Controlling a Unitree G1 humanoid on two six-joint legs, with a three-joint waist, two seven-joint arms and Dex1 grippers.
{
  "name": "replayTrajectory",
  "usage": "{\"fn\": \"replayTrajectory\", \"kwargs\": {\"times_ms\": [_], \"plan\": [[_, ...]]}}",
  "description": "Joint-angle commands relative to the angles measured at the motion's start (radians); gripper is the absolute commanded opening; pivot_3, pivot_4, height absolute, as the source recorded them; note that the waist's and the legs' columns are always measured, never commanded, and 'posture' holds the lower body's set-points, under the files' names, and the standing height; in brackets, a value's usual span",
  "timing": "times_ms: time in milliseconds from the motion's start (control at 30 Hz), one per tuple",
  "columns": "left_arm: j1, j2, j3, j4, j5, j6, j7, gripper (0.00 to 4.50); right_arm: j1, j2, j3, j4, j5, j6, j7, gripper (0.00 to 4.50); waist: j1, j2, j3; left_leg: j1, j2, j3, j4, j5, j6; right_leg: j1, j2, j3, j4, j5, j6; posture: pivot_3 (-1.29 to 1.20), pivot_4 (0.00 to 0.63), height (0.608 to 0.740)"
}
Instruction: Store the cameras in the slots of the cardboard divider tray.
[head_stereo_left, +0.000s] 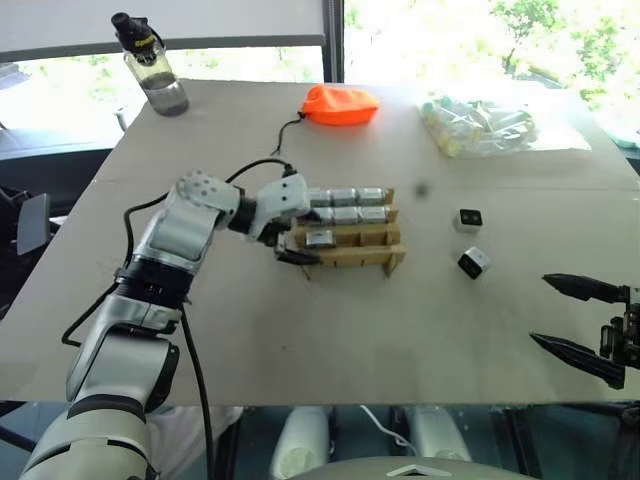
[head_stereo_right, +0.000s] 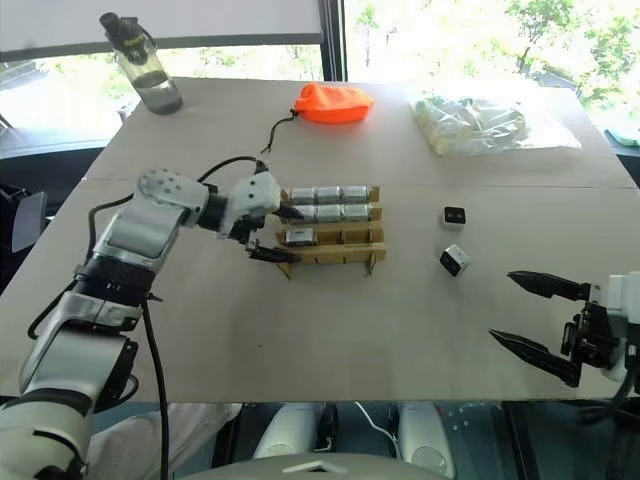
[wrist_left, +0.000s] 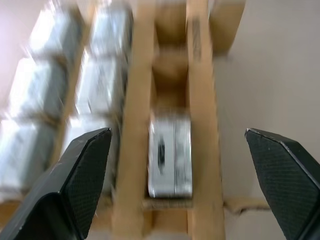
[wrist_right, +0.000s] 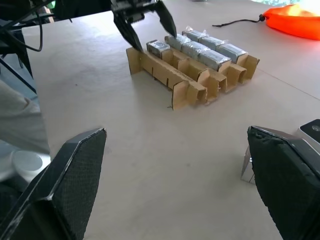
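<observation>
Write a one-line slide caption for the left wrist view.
Open left hand poised over the cardboard divider tray, a camera sitting in the slot between its fingers.

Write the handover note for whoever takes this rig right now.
Left gripper: open, at the left end of the cardboard divider tray, holding nothing.
Right gripper: open, holding nothing, off to the right.
Tray: two far rows hold three cameras each; the third row holds one camera at its left end.
Done: seven stored.
Left: two loose cameras on the table, right of the tray.
</observation>
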Motion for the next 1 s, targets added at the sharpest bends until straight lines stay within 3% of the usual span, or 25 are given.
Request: {"fn": "replayTrajectory", "kwargs": {"times_ms": [33,233,467,600,900,1000], "plan": [[0.034,0.015,0.118,-0.126,-0.14,0.048,-0.01,4.43,-0.049,0.036,0.052,0.01,-0.084,-0.03,-0.116,4.5,-0.003,0.0,0.0,0.0,0.0,0.0,0.0,0.0,0.0,0.0,0.0,0.0,0.0,0.0,0.0,0.0,0.15,0.74],[0.201,0.09,0.241,-0.283,-0.281,0.097,-0.027,4.43,-0.167,0.02,0.2,0.062,-0.248,0.105,-0.334,4.5,-0.009,0.001,0.0,0.001,0.0,0.003,0.0,0.0,-0.001,-0.001,0.0,0.002,0.001,0.0,0.0,0.0,0.15,0.74],[0.414,0.155,0.385,-0.433,-0.382,0.119,0.022,4.43,-0.295,0.076,0.322,0.115,-0.324,0.225,-0.507,4.5,0.0,0.001,0.0,0.0,0.0,0.003,0.0,0.0,-0.001,-0.002,-0.001,0.002,0.001,0.0,0.0,0.0,0.15,0.74],[0.501,0.183,0.433,-0.491,-0.413,0.114,0.036,4.43,-0.342,0.08,0.383,0.13,-0.348,0.312,-0.544,4.5,-0.001,0.001,0.0,0.0,0.0,0.003,0.0,0.0,-0.001,-0.002,-0.001,0.002,0.0,0.0,0.0,0.0,0.15,0.74],[0.563,0.226,0.496,-0.528,-0.494,0.127,0.027,4.43,-0.396,0.085,0.379,0.125,-0.324,0.355,-0.546,4.5,-0.003,0.001,0.0,0.0,0.0,0.003,-0.001,0.0,-0.001,-0.002,-0.001,0.002,0.0,0.0,0.0,0.0,0.15,0.74],[0.565,0.239,0.492,-0.523,-0.497,0.122,0.028,4.5,-0.402,0.087,0.375,0.125,-0.316,0.356,-0.545,3.66,-0.003,0.001,0.0,0.0,0.0,0.003,-0.001,0.0,-0.001,-0.002,-0.001,0.002,0.0,0.0,0.0,0.0,0.15,0.74]]}}
